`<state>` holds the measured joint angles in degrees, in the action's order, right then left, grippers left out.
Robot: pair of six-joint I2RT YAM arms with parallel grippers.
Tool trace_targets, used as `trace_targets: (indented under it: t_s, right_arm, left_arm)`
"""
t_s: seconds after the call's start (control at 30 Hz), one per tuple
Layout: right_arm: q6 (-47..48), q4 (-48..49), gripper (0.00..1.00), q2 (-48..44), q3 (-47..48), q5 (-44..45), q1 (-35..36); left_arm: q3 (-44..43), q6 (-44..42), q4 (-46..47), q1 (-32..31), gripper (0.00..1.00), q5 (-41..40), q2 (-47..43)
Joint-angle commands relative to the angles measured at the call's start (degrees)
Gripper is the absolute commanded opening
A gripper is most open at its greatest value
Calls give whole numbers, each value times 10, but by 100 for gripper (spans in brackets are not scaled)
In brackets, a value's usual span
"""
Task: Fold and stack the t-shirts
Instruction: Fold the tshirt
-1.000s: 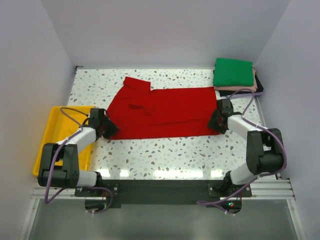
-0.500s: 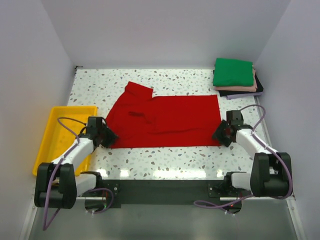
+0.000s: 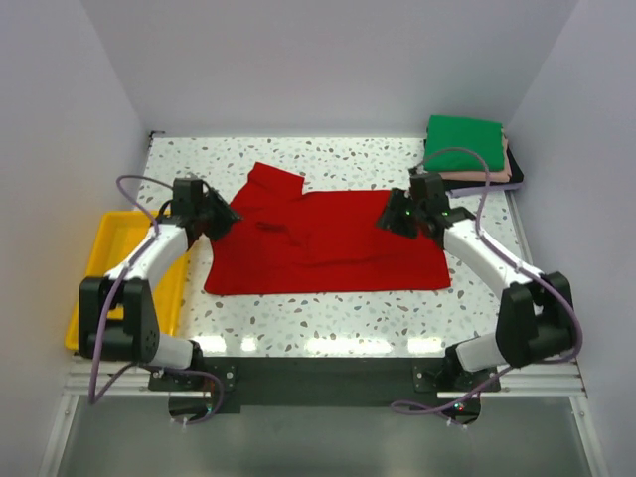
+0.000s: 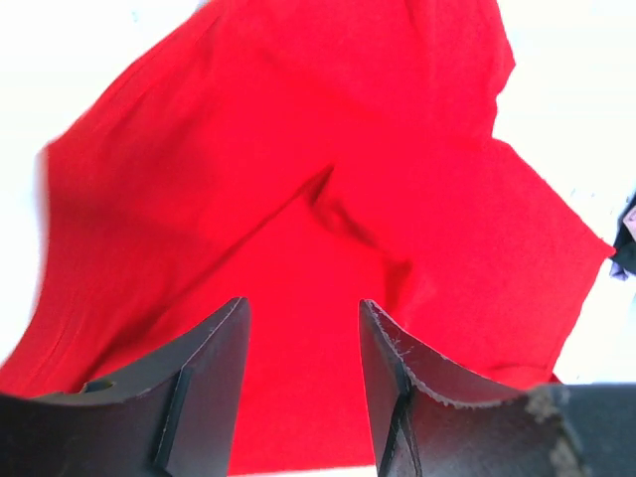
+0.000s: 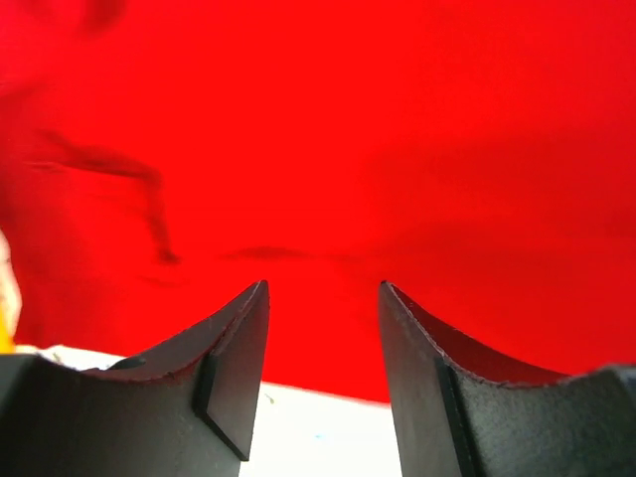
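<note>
A bright red t-shirt (image 3: 323, 248) lies spread flat across the middle of the table, with one sleeve (image 3: 275, 182) pointing to the back. My left gripper (image 3: 223, 220) hovers over the shirt's left edge, jaws open and empty. In the left wrist view the gripper (image 4: 303, 323) has only red cloth (image 4: 298, 169) beneath it. My right gripper (image 3: 390, 221) hangs above the shirt's right part, also open and empty. Under the gripper (image 5: 323, 303) lie the red cloth (image 5: 358, 129) and its hem. Folded t-shirts are stacked at the back right, with green (image 3: 463, 144) on top of pale pink (image 3: 489, 177) and darker ones.
A yellow plastic tray (image 3: 97, 270) sits at the table's left edge beside the left arm. Grey walls close in the table on the left, back and right. The right arm's cable (image 3: 467, 159) loops over the front of the folded stack.
Both grippers held the shirt's near corners and drew them toward the near edge. They have since let go, risen and swung inward over the shirt. The left jaws stand wider.
</note>
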<state>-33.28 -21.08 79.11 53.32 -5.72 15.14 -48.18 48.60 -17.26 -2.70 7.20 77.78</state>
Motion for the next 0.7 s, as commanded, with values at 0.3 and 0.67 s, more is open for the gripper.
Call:
trace_targets:
  t_s: [0.3, 0.67]
  right_arm:
    - [46, 78, 49, 263, 251, -12, 138]
    - [52, 61, 50, 361, 331, -3, 190]
  left_arm:
    - [-160, -19, 46, -42, 55, 28, 226]
    - [-204, -12, 29, -62, 53, 11, 293]
